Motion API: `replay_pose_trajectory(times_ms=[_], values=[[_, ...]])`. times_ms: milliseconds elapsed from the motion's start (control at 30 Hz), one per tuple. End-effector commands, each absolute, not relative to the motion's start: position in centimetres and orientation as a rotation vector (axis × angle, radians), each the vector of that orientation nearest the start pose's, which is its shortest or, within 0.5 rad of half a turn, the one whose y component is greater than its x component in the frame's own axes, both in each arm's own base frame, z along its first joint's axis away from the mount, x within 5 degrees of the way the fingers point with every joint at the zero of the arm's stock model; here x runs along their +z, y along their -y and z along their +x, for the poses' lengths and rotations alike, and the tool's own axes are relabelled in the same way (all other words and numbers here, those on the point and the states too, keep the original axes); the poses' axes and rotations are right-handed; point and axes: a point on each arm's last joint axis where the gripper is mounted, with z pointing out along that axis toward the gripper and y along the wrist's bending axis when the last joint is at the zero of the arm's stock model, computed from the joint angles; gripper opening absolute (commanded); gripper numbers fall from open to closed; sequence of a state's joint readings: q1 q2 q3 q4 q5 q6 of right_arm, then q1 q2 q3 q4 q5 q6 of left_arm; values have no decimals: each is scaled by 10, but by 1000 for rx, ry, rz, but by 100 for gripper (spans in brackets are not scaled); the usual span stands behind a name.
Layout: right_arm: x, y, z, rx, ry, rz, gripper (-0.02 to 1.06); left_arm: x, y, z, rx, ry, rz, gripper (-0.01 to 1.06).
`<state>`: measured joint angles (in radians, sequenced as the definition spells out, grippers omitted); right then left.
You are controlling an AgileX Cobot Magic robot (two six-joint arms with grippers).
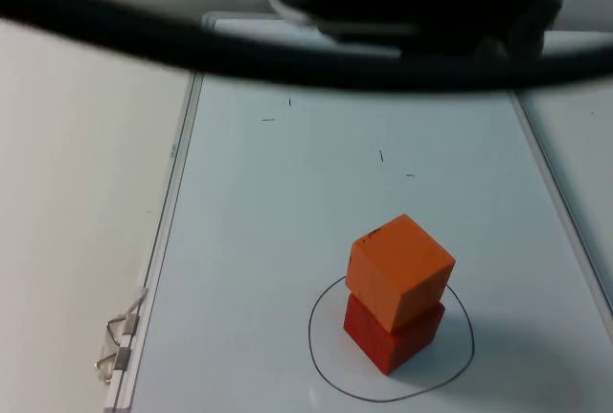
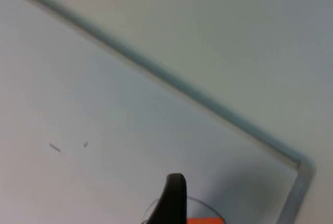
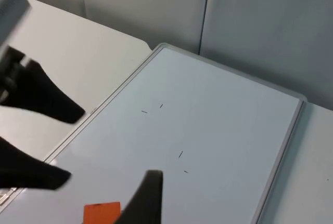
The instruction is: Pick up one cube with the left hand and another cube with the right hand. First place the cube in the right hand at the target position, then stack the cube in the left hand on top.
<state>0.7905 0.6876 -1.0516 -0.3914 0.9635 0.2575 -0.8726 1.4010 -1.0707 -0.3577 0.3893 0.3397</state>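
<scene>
An orange cube [image 1: 400,269] sits on top of a red cube [image 1: 393,336], turned slightly against it. The stack stands inside a hand-drawn black circle [image 1: 316,322] on the whiteboard [image 1: 287,240]. In the right wrist view my left gripper [image 3: 77,143] hangs open and empty above the board's left side, up and away from the orange cube [image 3: 101,212]. One of its fingertips [image 2: 174,198] shows in the left wrist view, next to a sliver of the orange cube [image 2: 205,220]. My right gripper [image 3: 148,203] is raised over the board, back from the stack.
The whiteboard has a metal frame [image 1: 177,193] and lies on the white table [image 1: 77,193]. Two binder clips [image 1: 120,346] stick out from its left edge. A few small pen marks [image 1: 381,156] dot the middle. A grey partition wall [image 3: 250,21] stands behind.
</scene>
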Motion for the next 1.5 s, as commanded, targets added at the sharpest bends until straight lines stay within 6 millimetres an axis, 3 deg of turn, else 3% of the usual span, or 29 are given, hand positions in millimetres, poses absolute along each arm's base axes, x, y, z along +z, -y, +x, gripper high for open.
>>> replay_pose_trajectory(times_ms=[0, 33, 67, 200, 233, 367, 400, 500, 567, 733, 867, 1067, 1167, 1467], values=[[425, -50, 89, 186, -1918, -580, 92, 347, 231, 174, -645, -1913, 1025, 77], [425, -50, 89, 182, -1914, -587, 92, 362, 220, 166, -639, -1862, 1024, 77], [425, -50, 89, 182, -1914, -587, 92, 362, 220, 166, -639, -1862, 1024, 77], [426, -48, 87, 189, -1898, -602, 92, 403, 178, 131, -637, -1731, 1026, 76], [426, -48, 87, 189, -1898, -602, 92, 403, 178, 131, -637, -1731, 1026, 76], [422, -44, 80, 220, -1857, -606, 92, 427, 137, 98, -618, -1644, 1028, 76], [422, -44, 80, 220, -1857, -606, 92, 427, 137, 98, -618, -1644, 1028, 76], [401, -39, 72, 245, -1810, -618, 92, 435, 109, 76, -636, -1646, 999, 76], [392, -37, 70, 248, -1815, -620, 92, 436, 103, 71, -640, -1658, 983, 76], [353, -25, 54, 301, -1842, -619, 92, 426, 77, 64, -524, -1837, 919, 76], [335, -16, 41, 349, -1829, -604, 92, 416, 64, 60, -450, -1988, 898, 76], [324, -1, 26, 372, -1833, -579, 92, 400, 54, 51, -460, -2034, 879, 76], [318, 8, 18, 366, -1860, -569, 92, 377, 44, 43, -480, -2066, 832, 76], [314, 20, 3, 403, -1816, -590, 92, 339, 18, 22, -526, -2039, 765, 76]])
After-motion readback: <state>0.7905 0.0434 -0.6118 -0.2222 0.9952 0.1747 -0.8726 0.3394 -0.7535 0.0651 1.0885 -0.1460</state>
